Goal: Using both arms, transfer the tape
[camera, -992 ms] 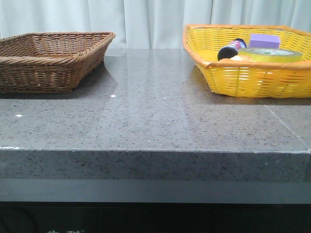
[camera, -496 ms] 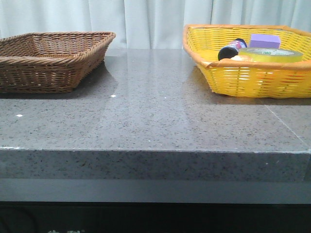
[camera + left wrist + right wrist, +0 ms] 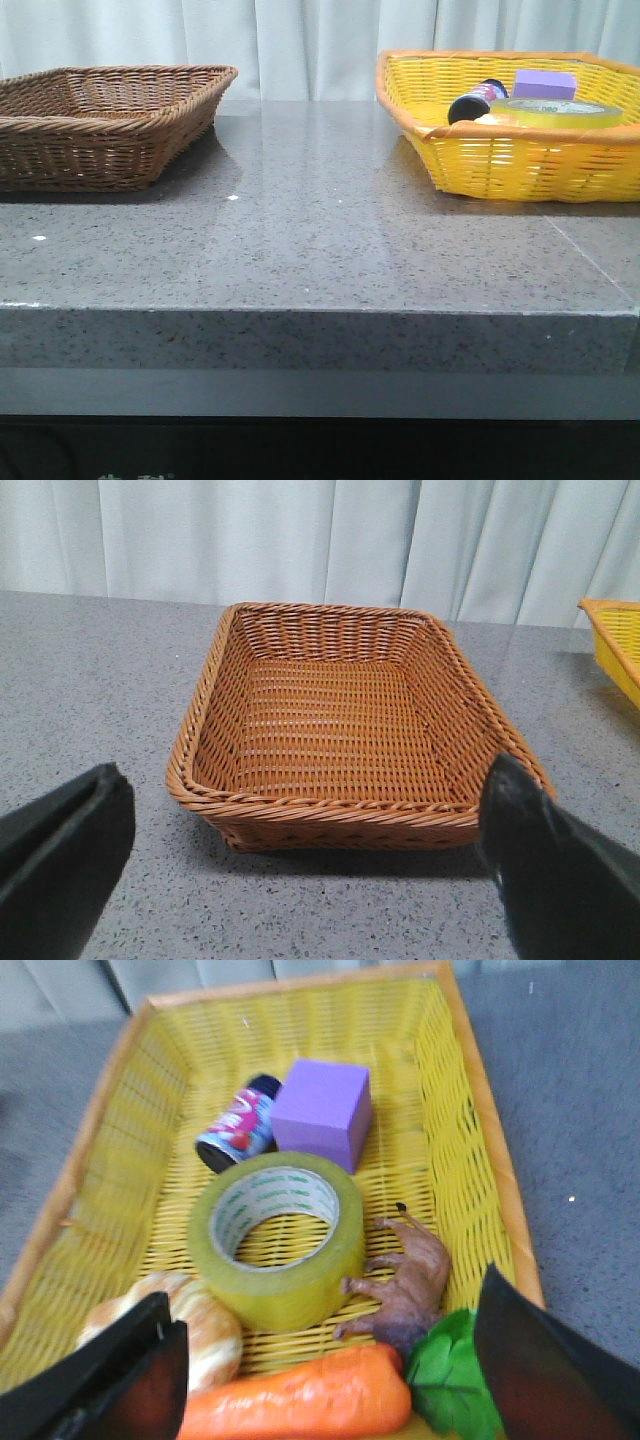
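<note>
The tape point(image 3: 278, 1240), a wide yellow roll with a white core and green print, lies flat in the yellow basket point(image 3: 470, 1090); in the front view the tape point(image 3: 556, 112) shows above the basket's rim point(image 3: 520, 135). My right gripper point(image 3: 325, 1365) is open and empty, above the basket's near end over the carrot, short of the tape. My left gripper point(image 3: 300, 865) is open and empty over the table, in front of the brown wicker basket point(image 3: 340, 815). Neither arm shows in the front view.
In the yellow basket lie a purple block point(image 3: 322, 1110), a small bottle point(image 3: 238, 1125), a bread roll point(image 3: 195, 1330), a carrot point(image 3: 300, 1395) with green leaves point(image 3: 455, 1380) and a brown toy figure point(image 3: 405, 1285). The brown basket point(image 3: 100, 125) stands at the table's left.
</note>
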Motion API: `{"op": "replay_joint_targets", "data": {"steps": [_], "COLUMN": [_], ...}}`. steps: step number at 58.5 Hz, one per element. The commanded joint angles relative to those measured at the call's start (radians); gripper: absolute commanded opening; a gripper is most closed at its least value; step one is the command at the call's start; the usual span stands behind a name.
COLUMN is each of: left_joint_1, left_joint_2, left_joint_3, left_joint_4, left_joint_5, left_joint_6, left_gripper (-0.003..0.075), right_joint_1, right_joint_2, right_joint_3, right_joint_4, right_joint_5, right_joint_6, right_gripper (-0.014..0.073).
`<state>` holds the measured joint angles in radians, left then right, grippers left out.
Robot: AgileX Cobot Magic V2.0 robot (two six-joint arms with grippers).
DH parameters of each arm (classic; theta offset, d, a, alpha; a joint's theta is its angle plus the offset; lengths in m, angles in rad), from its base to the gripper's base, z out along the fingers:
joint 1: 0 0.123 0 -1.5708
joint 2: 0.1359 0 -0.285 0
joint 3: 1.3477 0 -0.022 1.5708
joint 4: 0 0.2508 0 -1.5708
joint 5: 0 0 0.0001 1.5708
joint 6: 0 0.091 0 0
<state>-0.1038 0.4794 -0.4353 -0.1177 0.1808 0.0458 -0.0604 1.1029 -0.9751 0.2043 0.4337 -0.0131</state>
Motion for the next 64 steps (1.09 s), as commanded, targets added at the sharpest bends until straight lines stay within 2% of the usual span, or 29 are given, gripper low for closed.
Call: {"op": "replay_joint_targets", "data": {"steps": [1, 11, 21, 32, 37, 47, 61, 64], "left_joint_1": [0.000, 0.000, 0.000, 0.000, 0.000, 0.000, 0.000, 0.000], "left_joint_2": [0.009, 0.009, 0.009, 0.009, 0.009, 0.009, 0.009, 0.009], "left_joint_3": [-0.035, -0.035, -0.035, -0.035, -0.035, -0.035, -0.035, -0.035], "left_joint_4": [-0.006, -0.006, -0.006, -0.006, -0.006, -0.006, -0.006, -0.006], "left_joint_5": [-0.079, -0.079, -0.079, -0.079, -0.080, -0.080, -0.080, -0.080], "left_joint_6": [-0.011, -0.011, -0.011, -0.011, -0.011, -0.011, -0.011, -0.011], "left_gripper": [0.0691, 0.0691, 0.0691, 0.0691, 0.0691, 0.0691, 0.0691, 0.0691], "right_joint_1": [-0.011, -0.011, -0.011, -0.011, -0.010, -0.006, -0.006, -0.006], "right_joint_2": [0.126, 0.375, 0.541, 0.638, 0.660, 0.687, 0.692, 0.692], "right_joint_3": [-0.162, -0.408, -0.568, -0.610, -0.610, -0.610, -0.610, -0.610], "right_joint_4": [0.002, 0.002, 0.000, -0.009, -0.010, -0.010, -0.010, -0.010], "right_joint_5": [0.028, 0.134, 0.217, 0.228, 0.233, 0.234, 0.249, 0.249], "right_joint_6": [0.006, 0.013, 0.013, 0.013, 0.013, 0.013, -0.011, -0.011], "right_gripper": [0.0603, 0.0603, 0.0603, 0.0601, 0.0575, 0.0435, 0.0118, 0.0073]}}
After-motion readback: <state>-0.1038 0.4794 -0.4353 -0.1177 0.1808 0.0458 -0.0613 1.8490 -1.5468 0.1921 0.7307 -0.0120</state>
